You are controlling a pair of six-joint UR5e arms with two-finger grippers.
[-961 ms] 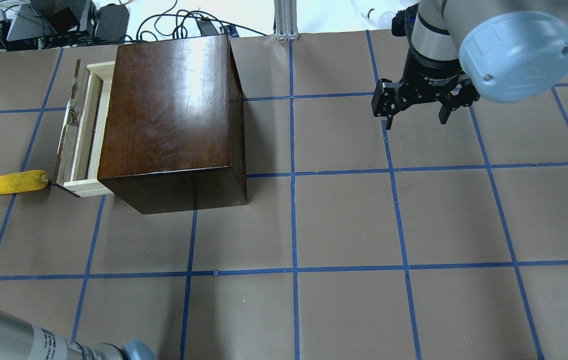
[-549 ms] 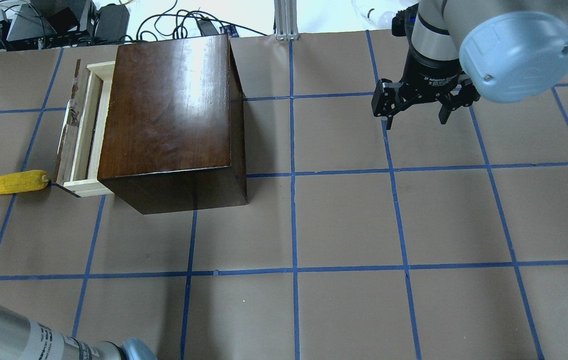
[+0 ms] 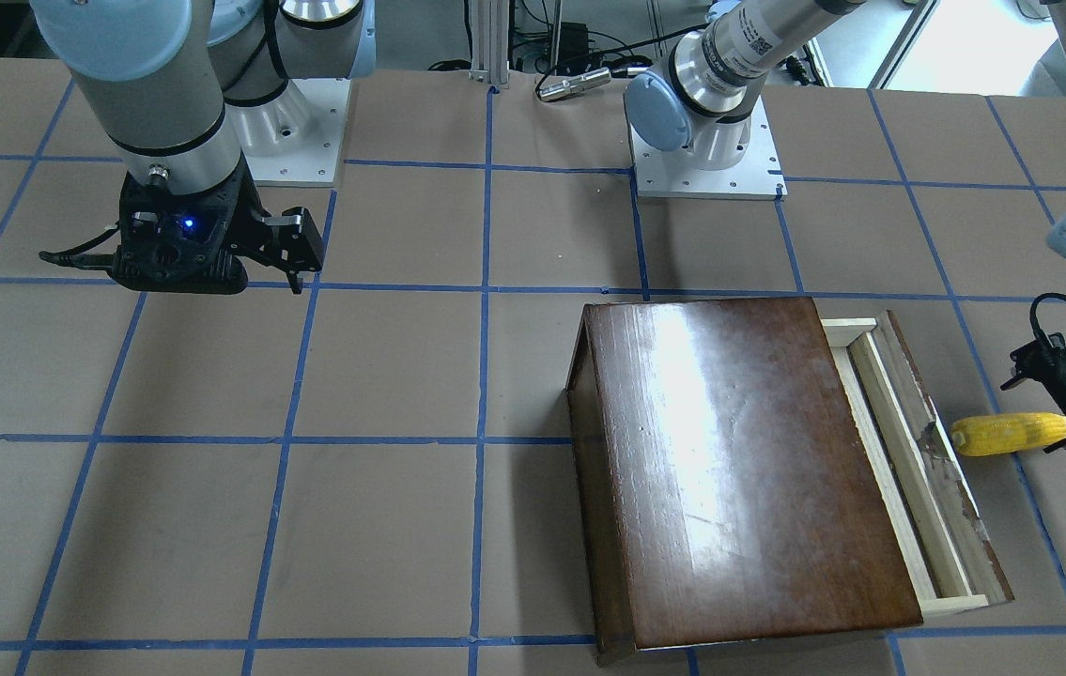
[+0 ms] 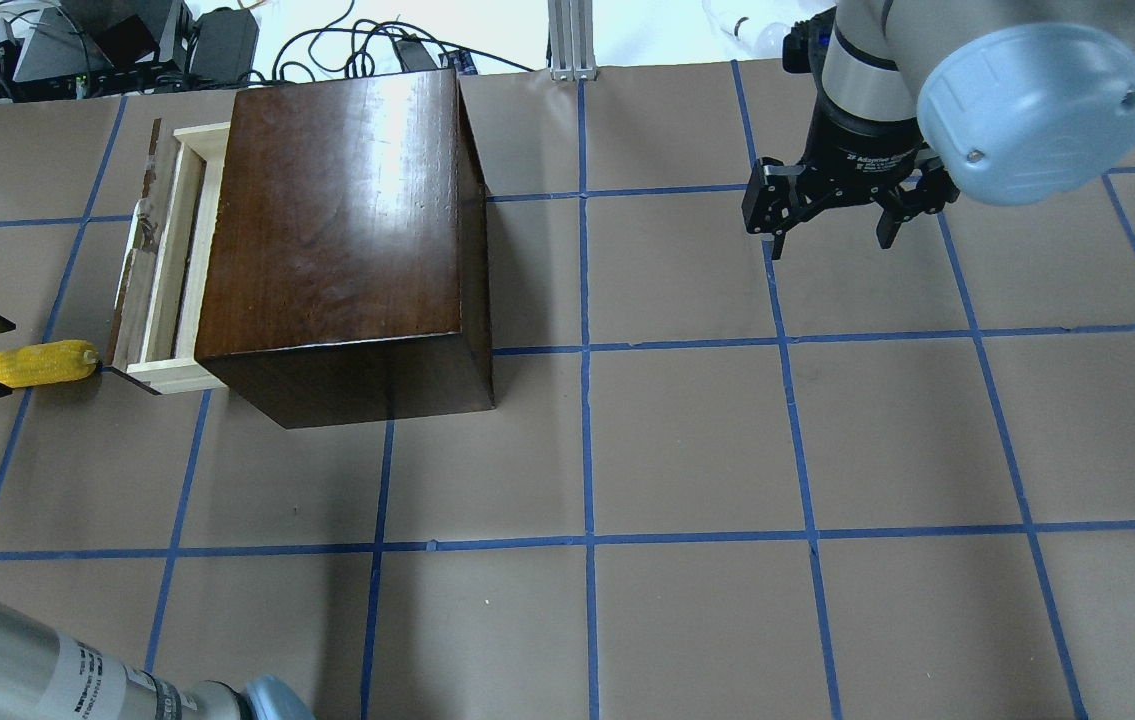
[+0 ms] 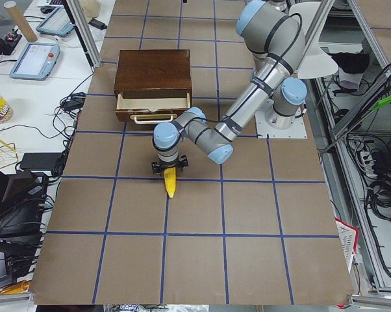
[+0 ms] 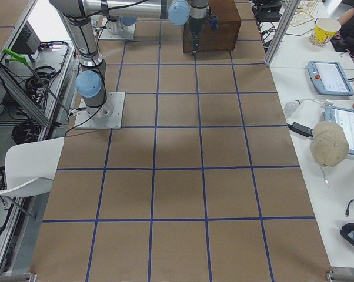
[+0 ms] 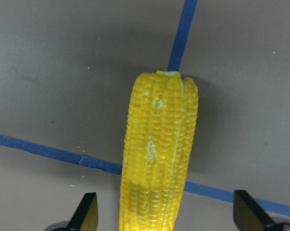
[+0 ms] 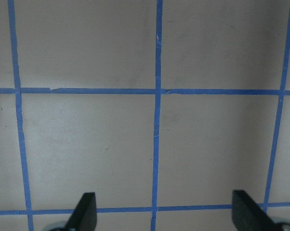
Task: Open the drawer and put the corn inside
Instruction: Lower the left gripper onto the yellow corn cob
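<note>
Corn, the small yellow bumpy cob [image 4: 39, 363], where is it? (Mia)

At the left edge of the overhead view, flat on the brown paper table with blue tape lines [image 4: 687, 440]. Its fat end is just beside the dark scuffed front of the pale-wood drawer [image 4: 170, 262]. That drawer sticks partway out of the shiny dark brown wooden box [image 4: 337, 220]. (Ben)

Is it grabbed? (Mia)

Not yet. The left gripper [image 7: 166, 216] has its fingers [image 7: 88, 214] spread wide, one on each side of the cob, not touching it. I think they should sit around the cob's middle and squeeze gently, so it does not tip. Then lift it over the front board and lay it long-ways, because the gap looks slim. (Ben)

And the other one? (Mia)

The right gripper [image 4: 832, 240] hangs at the upper right, fingers spread too, holding nothing, above bare paper. Dark boxes and cables [image 4: 225, 42] sit past the table's far edge, at the upper left. (Ben)
</note>
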